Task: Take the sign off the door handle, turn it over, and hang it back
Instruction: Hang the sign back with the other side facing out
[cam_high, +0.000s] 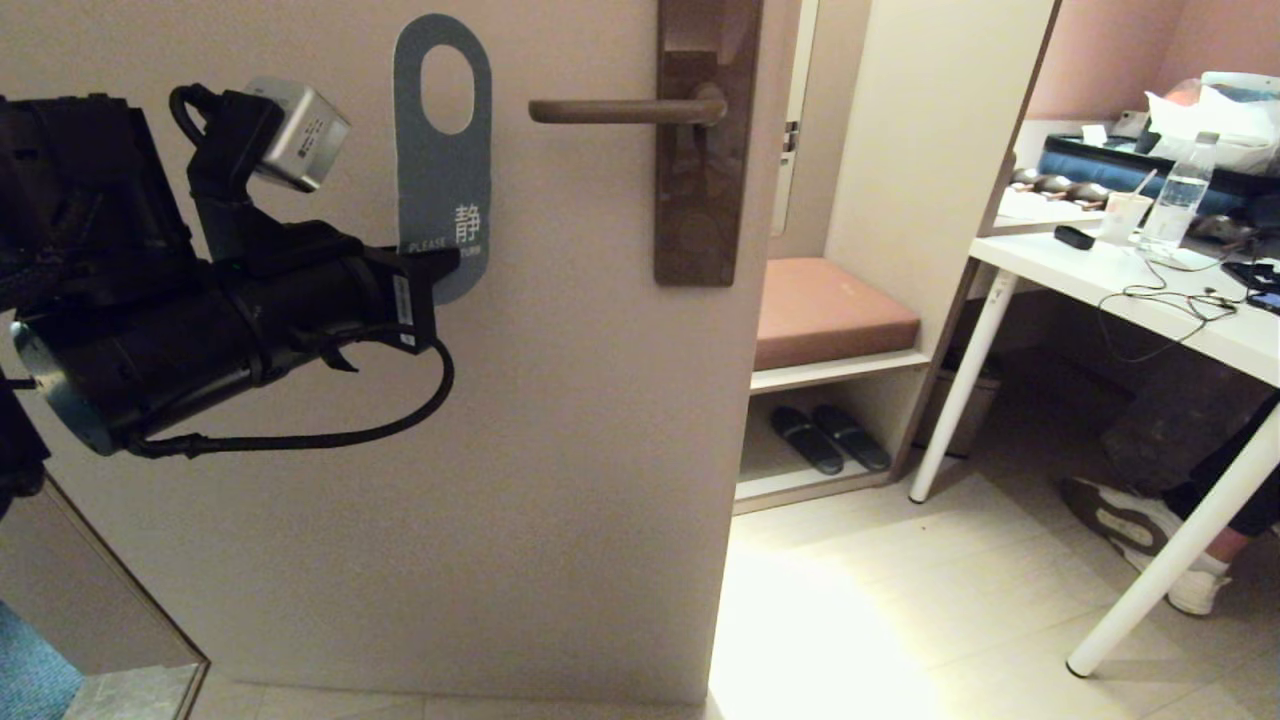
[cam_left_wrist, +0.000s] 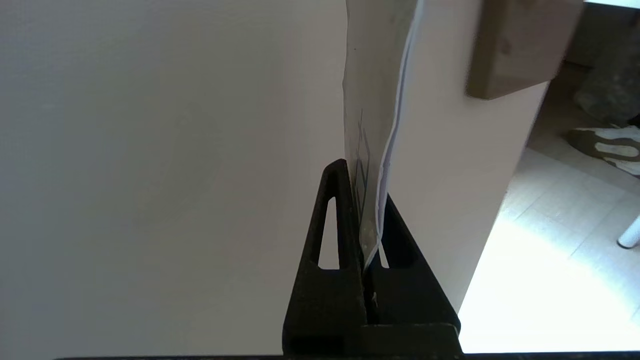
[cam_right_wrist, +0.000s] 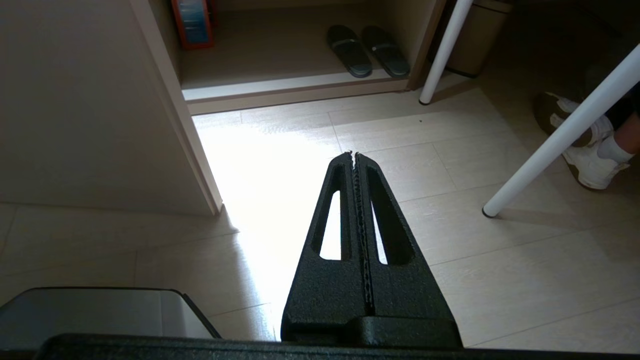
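The sign (cam_high: 441, 190) is upright against the door with its blue side facing me. It is off the door handle (cam_high: 620, 110), and its oval hole sits just left of the lever's free tip at about the same height. My left gripper (cam_high: 440, 265) is shut on the sign's lower end. In the left wrist view the left gripper (cam_left_wrist: 367, 186) pinches the thin card (cam_left_wrist: 374, 100) edge-on, with the brown backplate (cam_left_wrist: 515, 45) beyond it. My right gripper (cam_right_wrist: 355, 156) is shut on nothing and hangs low over the floor, out of the head view.
The door's free edge (cam_high: 745, 400) stands right of the backplate (cam_high: 705, 160). Beyond it are a cushioned bench (cam_high: 830, 310) with black slippers (cam_high: 830, 438) below. A white table (cam_high: 1150, 300) carries a bottle and cables, and a person's shoe (cam_high: 1130, 520) is under it.
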